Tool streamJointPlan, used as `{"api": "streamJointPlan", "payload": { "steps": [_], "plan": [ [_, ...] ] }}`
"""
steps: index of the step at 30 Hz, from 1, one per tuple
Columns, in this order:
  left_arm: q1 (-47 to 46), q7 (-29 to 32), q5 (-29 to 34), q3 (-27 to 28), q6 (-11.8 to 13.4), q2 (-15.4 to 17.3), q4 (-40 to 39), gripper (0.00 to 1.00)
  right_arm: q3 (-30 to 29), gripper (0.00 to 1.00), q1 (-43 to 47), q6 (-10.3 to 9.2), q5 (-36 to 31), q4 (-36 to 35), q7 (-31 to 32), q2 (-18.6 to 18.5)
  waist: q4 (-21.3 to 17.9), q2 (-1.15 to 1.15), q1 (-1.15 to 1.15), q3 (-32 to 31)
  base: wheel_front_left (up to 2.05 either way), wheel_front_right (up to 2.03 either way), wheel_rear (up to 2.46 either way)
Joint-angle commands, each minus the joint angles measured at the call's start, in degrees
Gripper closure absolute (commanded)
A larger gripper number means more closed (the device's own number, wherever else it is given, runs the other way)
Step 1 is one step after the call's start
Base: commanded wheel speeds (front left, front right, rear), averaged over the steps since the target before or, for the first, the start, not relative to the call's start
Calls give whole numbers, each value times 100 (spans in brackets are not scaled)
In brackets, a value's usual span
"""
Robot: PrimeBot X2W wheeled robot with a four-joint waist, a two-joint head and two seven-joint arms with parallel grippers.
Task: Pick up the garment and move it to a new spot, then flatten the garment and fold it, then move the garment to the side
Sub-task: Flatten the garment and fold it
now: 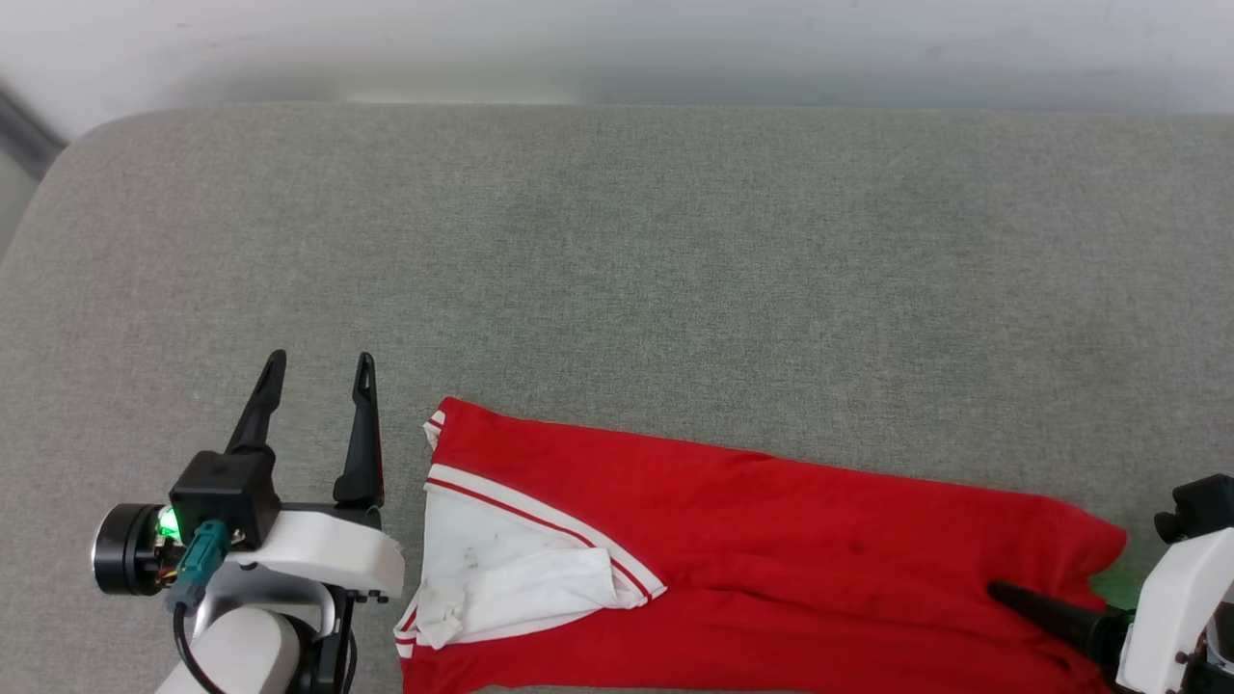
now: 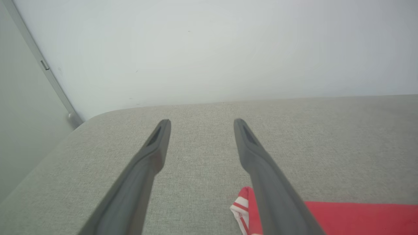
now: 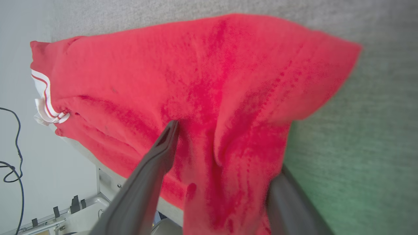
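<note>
The garment (image 1: 771,540) lies as a long red band along the front edge of the grey padded surface (image 1: 617,241). A white sleeve (image 1: 501,569) with red-white trim sits folded on its left end. My left gripper (image 1: 322,357) stands open just left of that end, over bare fabric, with nothing between its fingers. The left wrist view has the garment's striped corner (image 2: 240,205) beside the left gripper (image 2: 201,121). My right gripper (image 3: 228,147) is open at the garment's right end (image 3: 196,65). One finger (image 3: 163,153) rests on the red cloth, and a fold drapes over the other.
A pale wall (image 1: 617,48) runs behind the padded surface, whose far half is bare grey fabric. The garment stops just short of the front edge (image 3: 85,153). Below it are a metal frame (image 3: 75,205) and dark cables (image 3: 13,163) on the floor.
</note>
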Motion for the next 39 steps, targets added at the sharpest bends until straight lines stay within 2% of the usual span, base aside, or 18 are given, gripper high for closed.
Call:
{"api": "streamJointPlan", "payload": {
  "steps": [1, 3, 4, 5, 6, 14, 17, 18, 23, 28, 32, 39],
  "plan": [
    [130, -26, 182, 219, -75, -151, -21, 0, 249, 0, 127, 0, 66, 43, 113, 301, 13, 0, 0, 7, 0, 0, 0],
    [277, -26, 408, 485, -189, -372, -28, 0, 274, 0, 61, 0, 33, 54, 102, 306, 14, 0, 0, 7, 0, 0, 0],
    [340, -25, 543, 627, -240, -474, -42, 0, 289, 9, 27, 0, -2, 57, 90, 298, 16, 0, 0, 7, 0, 0, 0],
    [417, -25, 658, 726, -301, -567, -43, 0, 277, 60, -16, -1, -30, 71, 26, 299, 16, 0, 0, 6, 0, 0, 0],
    [481, -25, 781, 855, -348, -678, -55, 0, 269, 100, -67, -1, -37, 95, 4, 298, 17, 0, 0, 4, 0, 0, 0],
    [877, -25, 1633, 1560, -830, -1371, -24, 0, 195, 100, -312, -5, -146, 135, -119, -34, -26, 0, 0, -91, 0, 0, 0],
    [1014, -25, 1884, 1737, -996, -1553, -40, 0, 104, 100, -370, -4, -151, 137, -141, -232, -61, 0, 0, -160, 0, 0, 0],
    [1111, -21, 2071, 1914, -1140, -1729, -47, 0, 14, 100, -383, -4, -204, 164, -155, -477, -89, 0, 0, -233, 0, 0, 0],
    [1321, -21, 2341, 2135, -1340, -1955, -73, 0, -194, 100, -249, -4, -327, 375, -146, -950, -139, 0, 0, -364, 0, 0, 0],
    [1489, -20, 2510, 2300, -1511, -2118, -11, 0, -415, 100, -138, -2, -287, 458, -31, -1209, -176, 0, 0, -495, 0, 0, 0],
    [1607, -21, 2611, 2395, -1617, -2213, 20, 0, -451, 100, -33, -2, -198, 110, 167, -1226, -218, 0, 0, -604, 0, 0, 0],
    [1718, -21, 2743, 2501, -1730, -2322, 0, 0, -372, 100, -79, -1, 50, -1225, 650, -919, -263, 0, 0, -687, 0, 0, 0]
  ]
}}
